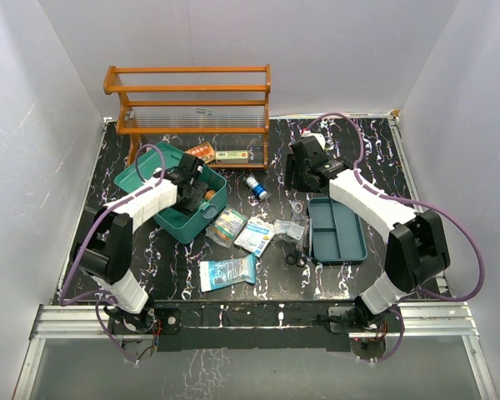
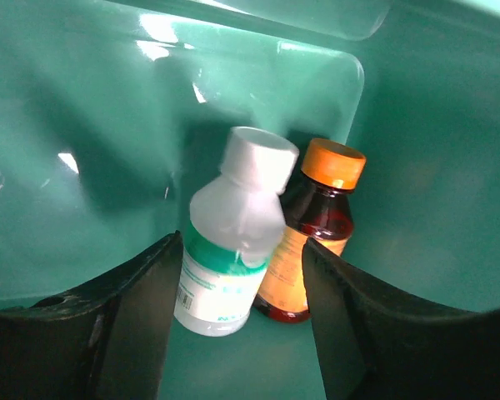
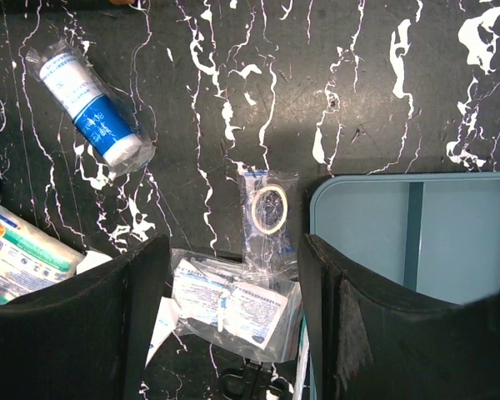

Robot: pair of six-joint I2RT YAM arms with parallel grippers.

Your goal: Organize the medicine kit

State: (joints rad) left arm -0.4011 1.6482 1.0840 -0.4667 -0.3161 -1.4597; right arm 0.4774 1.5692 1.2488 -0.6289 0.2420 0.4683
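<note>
The teal medicine kit box (image 1: pixel 150 171) stands open at the left. My left gripper (image 1: pixel 192 188) is down inside it, open. In the left wrist view, a white bottle (image 2: pixel 233 233) with a green label and an amber bottle (image 2: pixel 317 221) with an orange cap stand against the box wall (image 2: pixel 83 142), beyond the open gripper (image 2: pixel 242 321). The darker insert tray (image 1: pixel 337 231) lies at the right. My right gripper (image 1: pixel 304 172) is open above the table; below the gripper (image 3: pixel 233 317) lie a clear bag of packets (image 3: pixel 233 310) and a bagged tape ring (image 3: pixel 272 210), with the tray (image 3: pixel 450 237) beside them.
An orange wooden rack (image 1: pixel 192 104) stands at the back, with an orange pack (image 1: pixel 203 152) and a box (image 1: pixel 233 155) under it. A blue-and-white roll (image 1: pixel 257 187) (image 3: pixel 92 117), packets (image 1: pixel 254 235), a long pack (image 1: pixel 227 272) and scissors (image 1: pixel 296 257) lie between the box and the tray.
</note>
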